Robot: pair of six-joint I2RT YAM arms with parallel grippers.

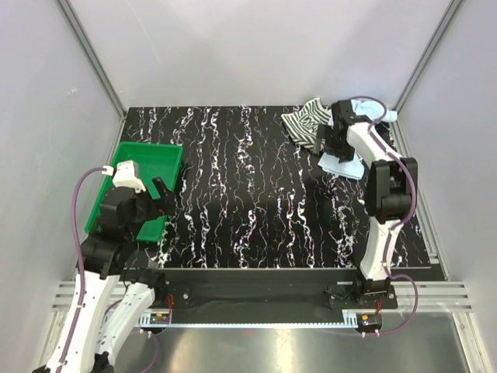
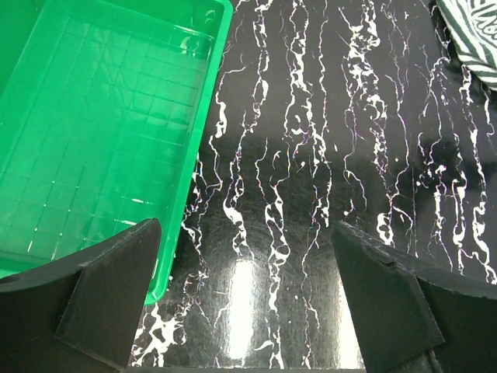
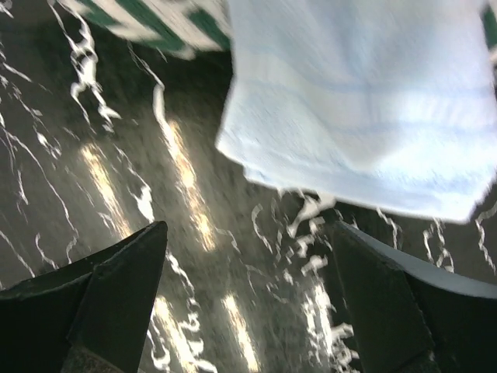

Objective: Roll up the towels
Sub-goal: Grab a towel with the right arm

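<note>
From above: find striped towel and blue towel far across the counter from the green tray, beneath the wide, empty right tool.

Left wrist: wide, empty left tool beside the tray.

Right wrist: might pinch one blue layer or snag the stripes, spoiling the roll.

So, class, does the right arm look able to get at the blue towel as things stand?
Probably yes. The right claw is open close to the blue towel, and nothing lies between them. The striped towel sits beside it, not over it.
</note>
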